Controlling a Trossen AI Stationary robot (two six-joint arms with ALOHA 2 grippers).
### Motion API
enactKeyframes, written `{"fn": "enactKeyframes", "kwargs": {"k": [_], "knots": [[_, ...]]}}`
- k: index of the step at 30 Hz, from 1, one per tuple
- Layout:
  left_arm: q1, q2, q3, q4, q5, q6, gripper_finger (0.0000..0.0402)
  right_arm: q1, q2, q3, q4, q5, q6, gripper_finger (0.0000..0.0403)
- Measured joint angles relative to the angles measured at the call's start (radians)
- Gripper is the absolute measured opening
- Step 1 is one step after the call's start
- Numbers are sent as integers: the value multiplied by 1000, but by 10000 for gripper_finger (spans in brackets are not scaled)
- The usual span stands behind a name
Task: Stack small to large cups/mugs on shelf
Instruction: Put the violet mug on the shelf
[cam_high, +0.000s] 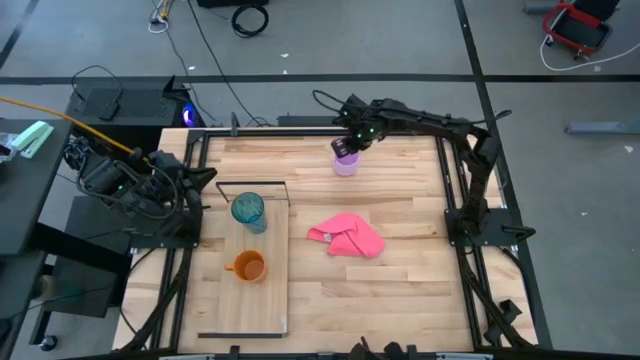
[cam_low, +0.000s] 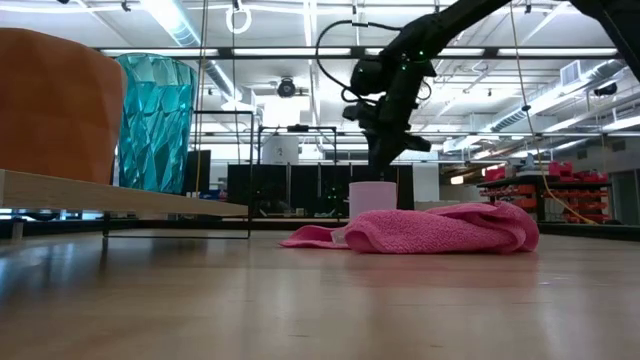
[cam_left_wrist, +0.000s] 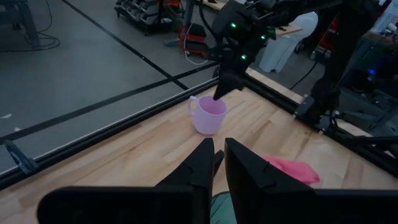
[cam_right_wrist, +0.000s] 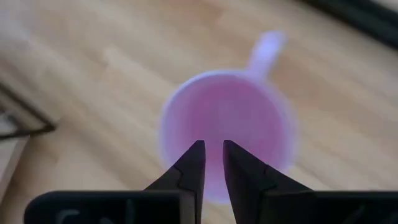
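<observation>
Right gripper (cam_right_wrist: 212, 163) nearly closed, empty, poised over the lilac mug (cam_right_wrist: 227, 127) — perhaps touching its rim

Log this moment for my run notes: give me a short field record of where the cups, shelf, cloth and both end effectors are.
teal tumbler: upright on the shelf, near its wire-frame end
orange mug: on the shelf, apart from the tumbler
lilac mug: upright on the tabletop, off the shelf
pink cloth: bunched on the tabletop, between shelf and right side
right end effector: directly above the lilac mug, fingers nearly together, not gripping
left end effector: at the table's left edge near the tumbler, fingers close together, holding nothing
</observation>
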Motion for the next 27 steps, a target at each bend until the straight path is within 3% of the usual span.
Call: {"fn": "enactKeyframes", "kwargs": {"k": [10, 27], "knots": [[0, -4, 0, -26, 1, 0, 50, 87, 4, 0, 81, 40, -57, 64], [0, -3, 0, -25, 1, -8, 60, 90, 46, 0, 91, 82, -72, 64]]}}
